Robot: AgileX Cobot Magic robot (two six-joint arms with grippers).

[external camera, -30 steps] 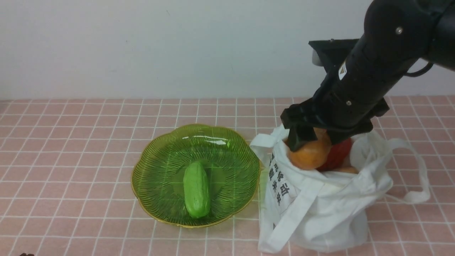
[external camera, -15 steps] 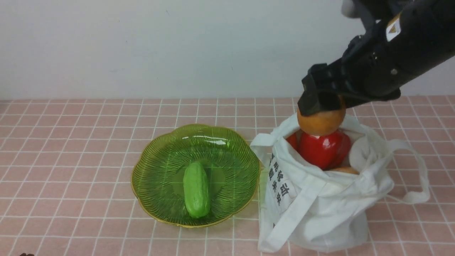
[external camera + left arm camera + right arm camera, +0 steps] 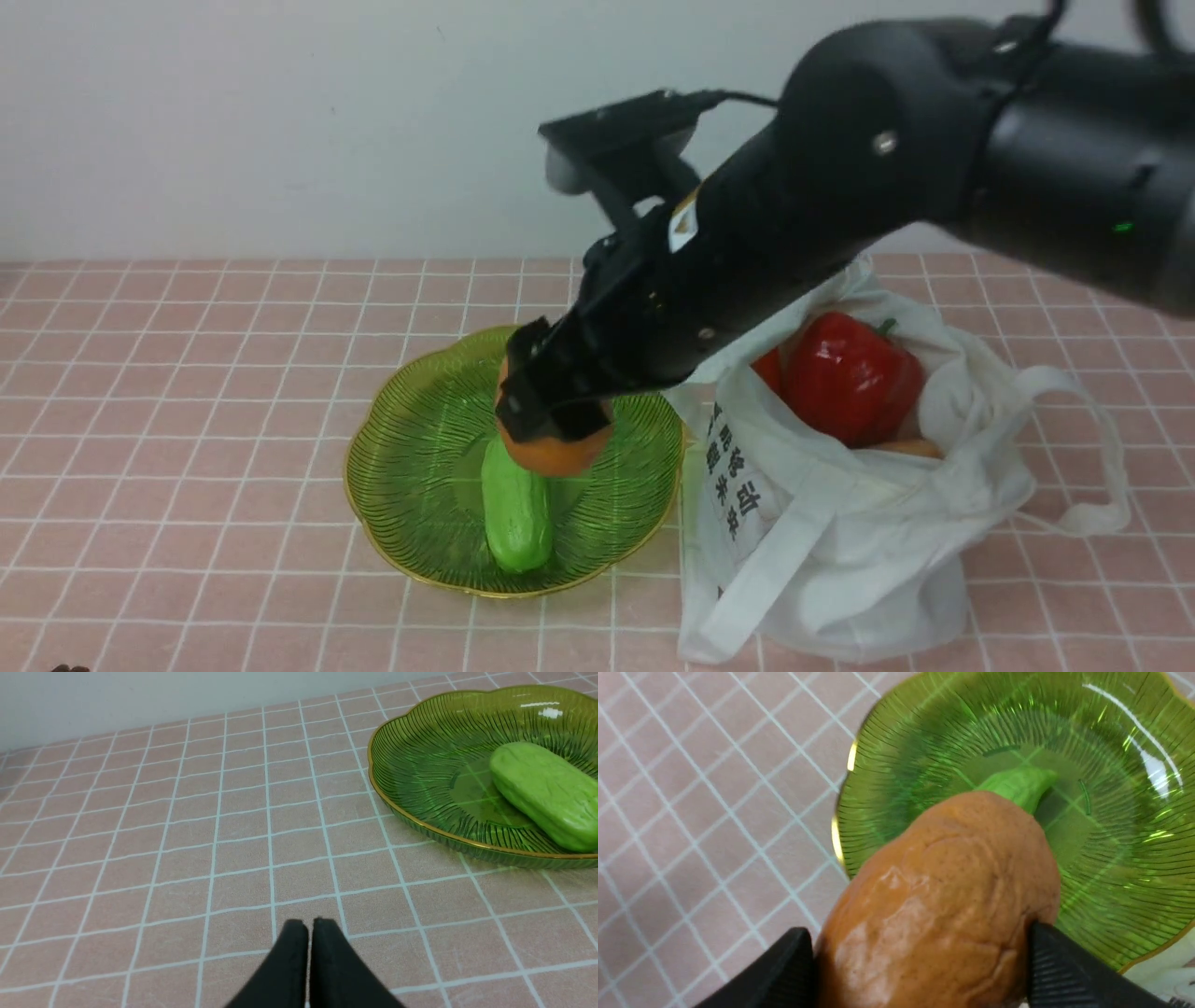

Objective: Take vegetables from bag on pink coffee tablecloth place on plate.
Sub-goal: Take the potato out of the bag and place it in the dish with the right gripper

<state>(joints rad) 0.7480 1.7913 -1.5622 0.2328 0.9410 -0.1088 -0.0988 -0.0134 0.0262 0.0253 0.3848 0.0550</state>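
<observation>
While bag: white tote (image 3: 840,560) stays put, pepper (image 3: 851,378) still inside
plate: green (image 3: 411,551), holds cucumber (image 3: 518,513)
potato: moved from bag to above plate (image 3: 560,453); placing likely next
right claw: grasping potato (image 3: 920,966)
left claw: fingers together (image 3: 310,933), clenched on nothing

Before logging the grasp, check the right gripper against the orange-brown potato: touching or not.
Touching. The right wrist view shows the right gripper with its black fingers pressed against opposite sides of the potato.
</observation>
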